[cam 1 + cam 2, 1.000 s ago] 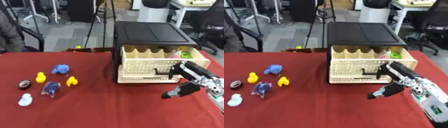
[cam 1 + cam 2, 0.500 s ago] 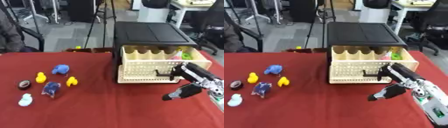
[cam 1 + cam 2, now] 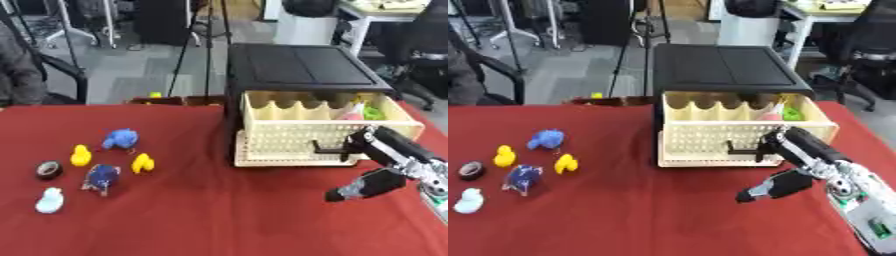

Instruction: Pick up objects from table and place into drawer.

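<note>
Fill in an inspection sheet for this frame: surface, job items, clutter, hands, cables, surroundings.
Surface: red tablecloth, flat.
Job's things: cream drawer pulled open from a black cabinet, pink and green items inside at its right end. On the cloth at left: two yellow ducks, light blue toy, dark blue toy, pale blue toy, dark tape roll.
Clutter: small yellow-green thing behind the table's far edge.
Hands: right hand in front of the drawer, above the cloth, a finger hooked on the drawer's black handle; left hand not in view.
Cables: nothing seen.
Surroundings: office chairs, stand legs, grey floor.
</note>
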